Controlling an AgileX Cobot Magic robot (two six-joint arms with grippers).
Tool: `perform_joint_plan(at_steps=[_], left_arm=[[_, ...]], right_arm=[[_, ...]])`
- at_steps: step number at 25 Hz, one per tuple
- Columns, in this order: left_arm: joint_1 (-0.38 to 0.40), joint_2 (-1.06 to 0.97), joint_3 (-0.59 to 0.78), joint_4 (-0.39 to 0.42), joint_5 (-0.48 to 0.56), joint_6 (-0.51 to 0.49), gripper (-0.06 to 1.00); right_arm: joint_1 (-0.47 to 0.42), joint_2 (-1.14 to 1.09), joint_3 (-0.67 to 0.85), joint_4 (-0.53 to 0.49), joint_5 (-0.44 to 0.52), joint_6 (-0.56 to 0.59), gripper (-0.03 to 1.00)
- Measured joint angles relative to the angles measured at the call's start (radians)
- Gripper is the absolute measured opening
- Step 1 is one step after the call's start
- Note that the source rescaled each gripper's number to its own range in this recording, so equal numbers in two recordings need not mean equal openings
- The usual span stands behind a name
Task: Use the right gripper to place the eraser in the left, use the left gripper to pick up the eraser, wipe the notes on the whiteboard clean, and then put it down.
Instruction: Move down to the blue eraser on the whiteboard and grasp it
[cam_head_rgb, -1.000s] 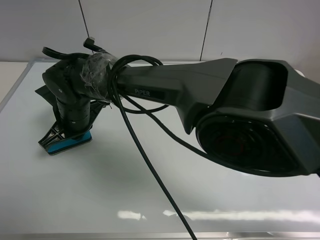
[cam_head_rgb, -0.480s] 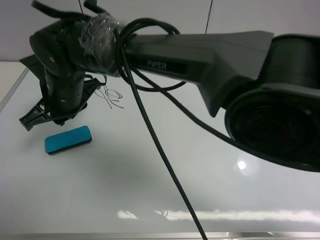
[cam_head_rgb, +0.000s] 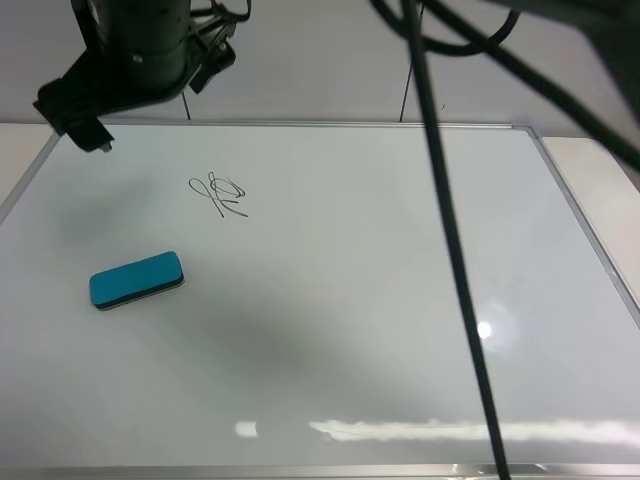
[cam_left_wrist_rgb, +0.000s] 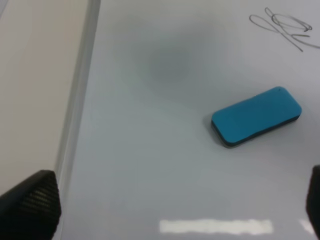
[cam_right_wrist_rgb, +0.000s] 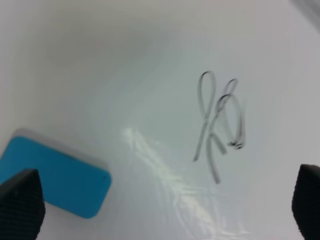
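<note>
Eraser (cam_head_rgb: 137, 279) lies flat, teal face up, on the left half of the whiteboard (cam_head_rgb: 350, 300), held by nothing. In the exterior view it is set at 7 o'clock from the notes (cam_head_rgb: 219, 195), clear of them, with its long axis about 8-to-2.

Left gripper (cam_left_wrist_rgb: 170, 205): jaws spread wide, empty, eraser ahead of them.
Right gripper (cam_right_wrist_rgb: 164, 202): jaws also spread, empty.

The gripper raised at 12 o'clock of the eraser is probably the right one, across the middle. Left pickup is judged next.

No label can be read, and the notes are scribble only.
</note>
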Motion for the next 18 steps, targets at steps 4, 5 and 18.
perform_joint_plan(at_steps=[4, 5, 18], left_arm=[[0.0, 0.0, 0.0, 0.001, 0.0, 0.0, 1.0], [0.0, 0.0, 0.0, 0.001, 0.0, 0.0, 1.0], [0.0, 0.0, 0.0, 0.0, 0.0, 0.0, 1.0]], right_arm=[[-0.025, -0.084, 0.0, -0.006, 0.035, -0.034, 1.0], [-0.034, -0.104, 0.0, -0.006, 0.055, -0.044, 1.0], [-0.279, -0.408, 0.003, 0.077, 0.217, -0.19, 1.0]])
